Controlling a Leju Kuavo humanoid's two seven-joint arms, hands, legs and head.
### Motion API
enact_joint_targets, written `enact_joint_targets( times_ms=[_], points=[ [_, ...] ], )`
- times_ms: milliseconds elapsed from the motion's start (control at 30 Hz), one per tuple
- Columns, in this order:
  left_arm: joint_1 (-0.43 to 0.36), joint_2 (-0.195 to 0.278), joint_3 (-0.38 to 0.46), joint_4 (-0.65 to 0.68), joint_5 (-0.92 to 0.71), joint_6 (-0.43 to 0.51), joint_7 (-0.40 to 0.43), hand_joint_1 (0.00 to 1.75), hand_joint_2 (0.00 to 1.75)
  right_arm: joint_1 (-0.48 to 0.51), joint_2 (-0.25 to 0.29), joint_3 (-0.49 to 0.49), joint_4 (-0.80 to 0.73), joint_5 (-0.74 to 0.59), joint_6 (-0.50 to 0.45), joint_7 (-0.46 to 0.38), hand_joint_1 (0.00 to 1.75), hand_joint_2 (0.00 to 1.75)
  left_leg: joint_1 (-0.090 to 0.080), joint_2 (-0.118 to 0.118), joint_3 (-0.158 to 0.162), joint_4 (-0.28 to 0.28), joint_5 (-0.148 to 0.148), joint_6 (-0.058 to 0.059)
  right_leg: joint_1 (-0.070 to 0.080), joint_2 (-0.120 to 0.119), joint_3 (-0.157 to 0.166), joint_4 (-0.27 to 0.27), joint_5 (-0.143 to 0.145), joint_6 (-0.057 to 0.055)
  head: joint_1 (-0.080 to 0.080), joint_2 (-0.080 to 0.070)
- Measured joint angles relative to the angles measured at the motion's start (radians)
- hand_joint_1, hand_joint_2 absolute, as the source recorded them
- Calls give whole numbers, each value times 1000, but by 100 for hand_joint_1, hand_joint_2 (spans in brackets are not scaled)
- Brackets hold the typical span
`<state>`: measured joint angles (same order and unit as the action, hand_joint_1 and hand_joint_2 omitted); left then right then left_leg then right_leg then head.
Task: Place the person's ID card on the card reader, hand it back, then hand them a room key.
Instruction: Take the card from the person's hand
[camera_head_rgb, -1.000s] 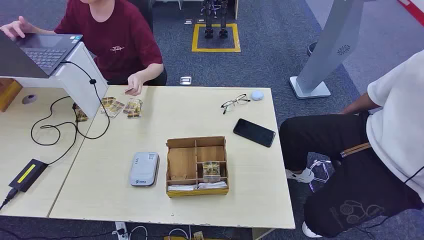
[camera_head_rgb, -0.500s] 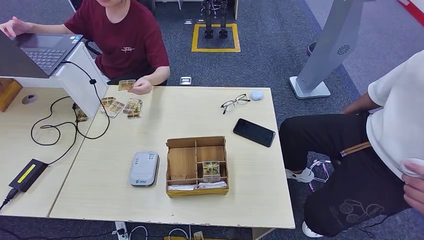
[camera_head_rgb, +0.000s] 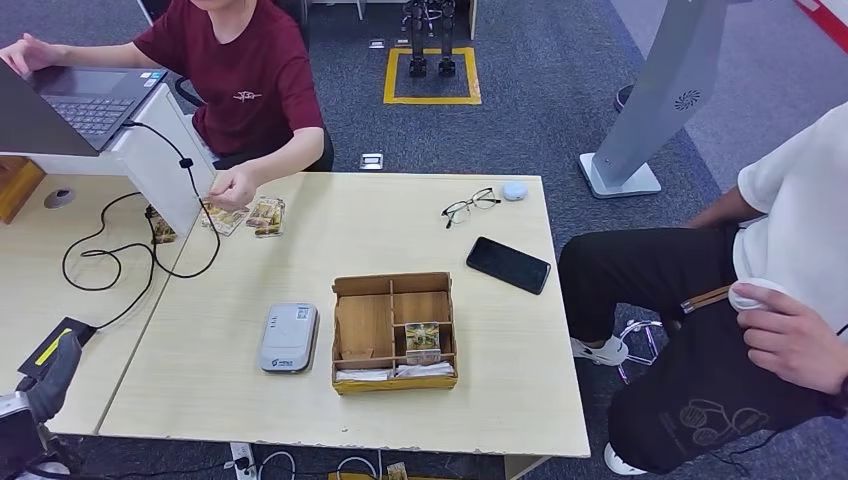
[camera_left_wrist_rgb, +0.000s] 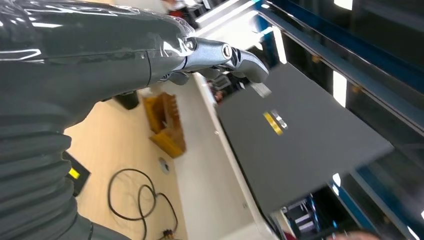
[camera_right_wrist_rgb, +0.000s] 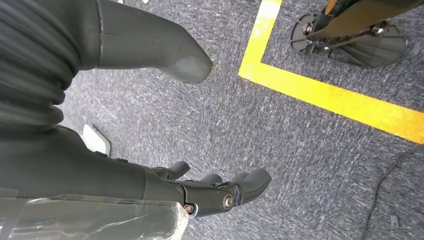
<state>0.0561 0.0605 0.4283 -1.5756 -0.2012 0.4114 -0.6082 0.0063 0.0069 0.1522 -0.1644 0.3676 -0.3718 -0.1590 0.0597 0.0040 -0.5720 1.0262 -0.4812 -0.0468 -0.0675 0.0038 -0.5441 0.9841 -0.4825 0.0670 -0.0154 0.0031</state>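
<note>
The grey-white card reader (camera_head_rgb: 288, 338) lies on the table left of a wooden divider box (camera_head_rgb: 393, 330), which holds a patterned room key card (camera_head_rgb: 423, 340). A person in a red shirt sits at the far left corner, their hand (camera_head_rgb: 232, 188) low over several patterned cards (camera_head_rgb: 265, 215); I cannot tell whether it holds one. My left hand (camera_head_rgb: 42, 385) shows at the table's near left edge, and its fingers (camera_left_wrist_rgb: 215, 54) are stretched out and hold nothing. My right hand (camera_right_wrist_rgb: 215, 192) hangs over the grey carpet, thumb apart from the fingers, with nothing in it.
Glasses (camera_head_rgb: 470, 206), a white puck (camera_head_rgb: 514, 190) and a black phone (camera_head_rgb: 508, 264) lie at the table's far right. A laptop (camera_head_rgb: 80, 100) on a white stand, a black cable (camera_head_rgb: 120, 250) and an adapter sit left. A second person sits right, hand (camera_head_rgb: 790, 335) raised.
My left arm has risen into the head view at the bottom left. The red-shirted person lowered their hand from a lifted card to the cards. The right person's hand came into view.
</note>
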Motion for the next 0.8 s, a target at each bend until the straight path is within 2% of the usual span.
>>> enact_joint_targets(
  times_ms=[200, 467, 800],
  points=[
    [-6, 50, -126, -5, -184, 36, 21, 0, 175, -4, 0, 10, 0, 12, 9, 0, 0, 175, 0, 0, 0, 0, 0, 0, 0, 0, 0, 0, 0, 0, 0, 0],
    [-44, 121, -285, 2, -414, 91, 90, 0, 175, -15, 0, 26, -1, 33, 20, 1, 0, 175, 0, 0, 0, 0, 0, 0, 0, 0, 0, 0, 1, 0, 0, 0],
    [-100, 189, -433, 42, -632, 153, 167, 0, 175, -27, 3, 37, -3, 57, 27, 8, 0, 175, 0, 1, -1, 1, 1, 1, 0, 1, -1, 0, 1, 0, 0, 0]
  ],
)
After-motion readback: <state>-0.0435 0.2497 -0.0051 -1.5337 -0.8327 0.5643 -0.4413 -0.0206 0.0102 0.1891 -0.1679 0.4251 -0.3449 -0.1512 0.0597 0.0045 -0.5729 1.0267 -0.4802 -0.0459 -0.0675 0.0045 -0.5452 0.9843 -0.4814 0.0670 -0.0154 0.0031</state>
